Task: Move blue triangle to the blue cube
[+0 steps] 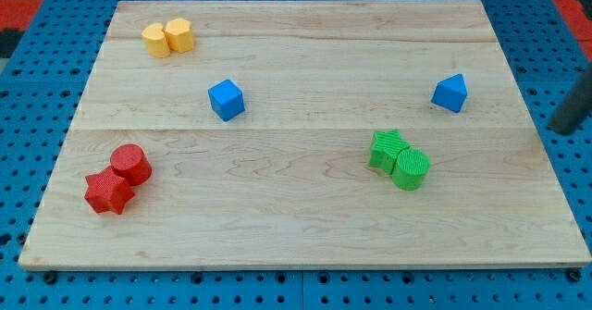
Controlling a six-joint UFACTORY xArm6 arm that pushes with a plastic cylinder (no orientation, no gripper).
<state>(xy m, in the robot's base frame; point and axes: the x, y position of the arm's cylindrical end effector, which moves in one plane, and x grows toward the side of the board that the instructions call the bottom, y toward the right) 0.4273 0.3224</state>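
Observation:
The blue triangle (450, 93) lies on the wooden board (305, 208) at the view's right, upper half. The blue cube (226, 99) sits left of centre, far to the left of the triangle. My dark rod enters at the view's right edge; my tip (560, 127) is just off the board's right edge, to the right of and a little below the blue triangle, not touching it.
Two yellow blocks (168, 37) touch each other at the top left. A red cylinder (130, 163) and a red star-shaped block (107, 192) touch at the lower left. Two green blocks (400, 159) touch below and left of the triangle.

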